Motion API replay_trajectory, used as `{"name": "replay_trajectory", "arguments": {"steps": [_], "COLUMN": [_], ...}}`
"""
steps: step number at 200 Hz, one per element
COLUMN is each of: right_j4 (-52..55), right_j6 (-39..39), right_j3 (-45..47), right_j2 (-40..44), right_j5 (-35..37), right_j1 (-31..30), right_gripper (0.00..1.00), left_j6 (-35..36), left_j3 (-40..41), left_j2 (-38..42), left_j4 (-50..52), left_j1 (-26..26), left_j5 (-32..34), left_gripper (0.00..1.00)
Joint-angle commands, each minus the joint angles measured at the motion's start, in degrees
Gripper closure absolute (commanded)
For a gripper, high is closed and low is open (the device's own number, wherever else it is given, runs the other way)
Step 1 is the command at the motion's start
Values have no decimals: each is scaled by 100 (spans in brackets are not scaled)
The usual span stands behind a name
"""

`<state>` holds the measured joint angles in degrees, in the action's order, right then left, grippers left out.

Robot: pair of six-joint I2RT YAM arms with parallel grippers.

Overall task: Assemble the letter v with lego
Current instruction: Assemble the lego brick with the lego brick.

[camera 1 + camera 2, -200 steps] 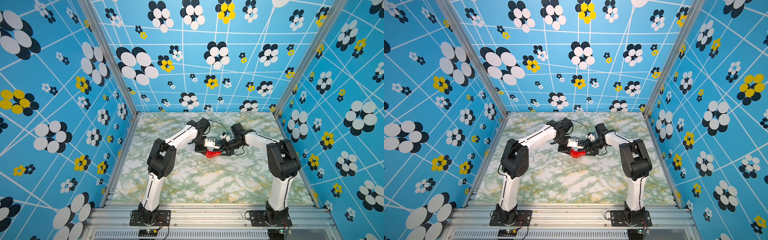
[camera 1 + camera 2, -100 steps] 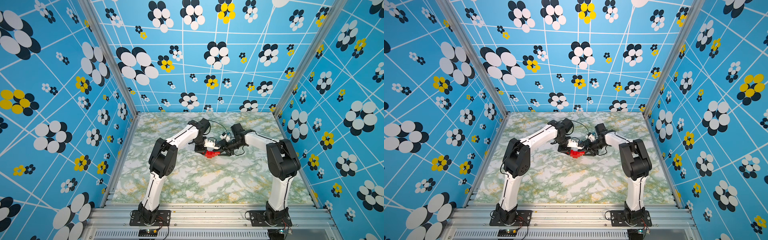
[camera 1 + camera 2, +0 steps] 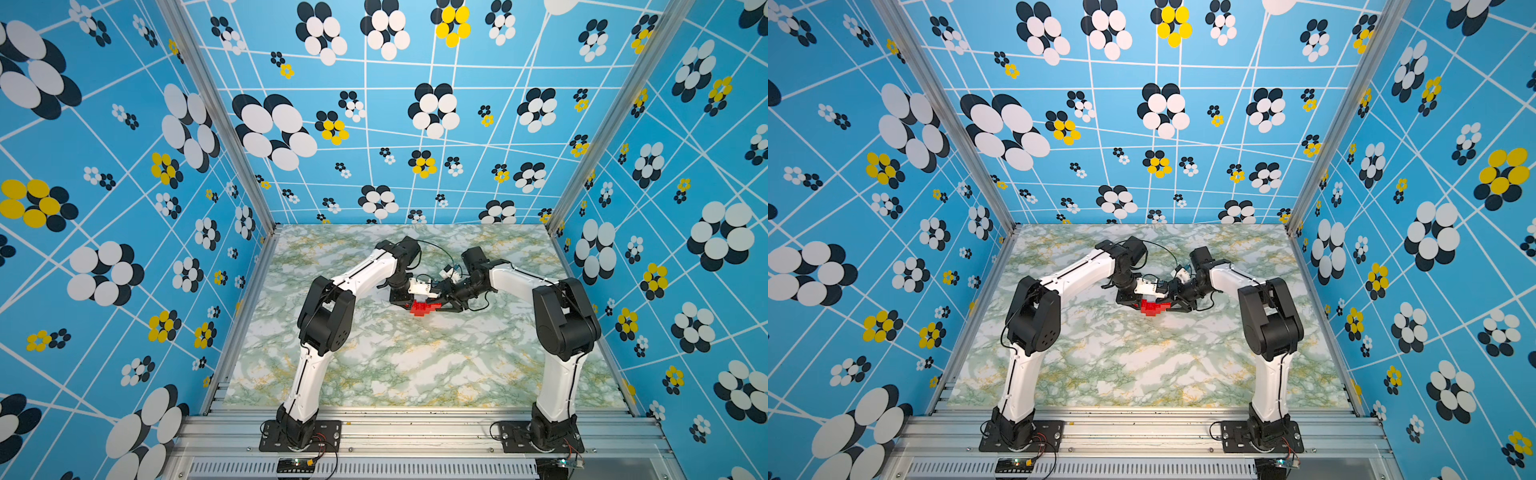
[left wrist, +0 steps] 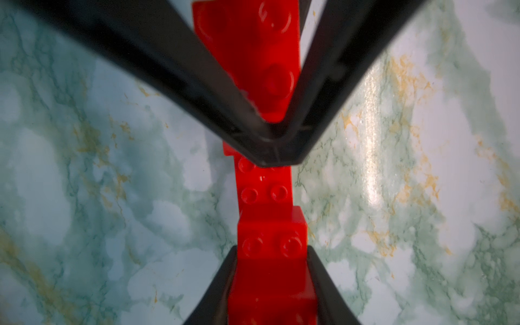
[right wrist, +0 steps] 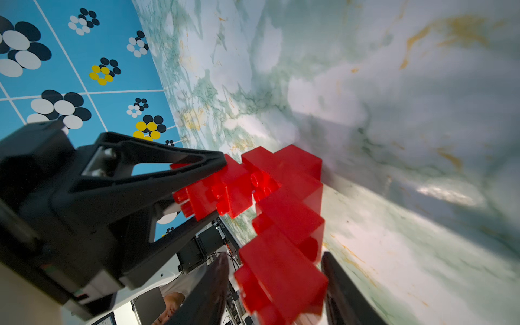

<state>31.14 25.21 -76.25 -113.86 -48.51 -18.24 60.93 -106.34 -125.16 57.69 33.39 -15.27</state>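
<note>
- The lego, a stepped run of joined red bricks, hangs between the two arms. The table lies close beneath it, and the table's middle is a little nearer the arm bases than the bricks are. Whether brick touches table I cannot tell.
- The left gripper is at the lego's left end. Its black fingers press on both flanks of the end brick, so it is clamped on the lego.
- The right gripper is at the lego's right end, its jaws part open around the last step of the staircase there.
- The lego's long axis runs straight from one gripper to the other. Each gripper has the bricks dead ahead of its fingertips, with the other gripper just beyond. Neither arm is nearer, as both are at it.
- In the right wrist view two stepped arms meet at a shared corner, close to the letter v. Studs show in a small gap at the junction, so the halves look not fully seated.
- I judge the coming move to be a squeeze along that axis. A push off the axis would likely hinge the joint open.
</note>
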Motion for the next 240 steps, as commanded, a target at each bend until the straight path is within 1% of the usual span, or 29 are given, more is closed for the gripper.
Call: {"name": "replay_trajectory", "arguments": {"steps": [1, 19, 240], "right_j4": [122, 123, 97], "right_j6": [-104, -102, -86], "right_j3": [-18, -22, 13], "right_j2": [-119, -125, -127], "right_j5": [-21, -18, -11], "right_j1": [24, 27, 22], "right_gripper": [45, 45, 46], "left_j6": [-84, -106, -230], "left_j3": [-18, 17, 241], "left_j2": [-92, -75, -60], "left_j4": [-52, -101, -151], "left_j1": [-46, -61, -149], "left_j5": [-219, -297, -257], "left_gripper": [86, 86, 86]}}
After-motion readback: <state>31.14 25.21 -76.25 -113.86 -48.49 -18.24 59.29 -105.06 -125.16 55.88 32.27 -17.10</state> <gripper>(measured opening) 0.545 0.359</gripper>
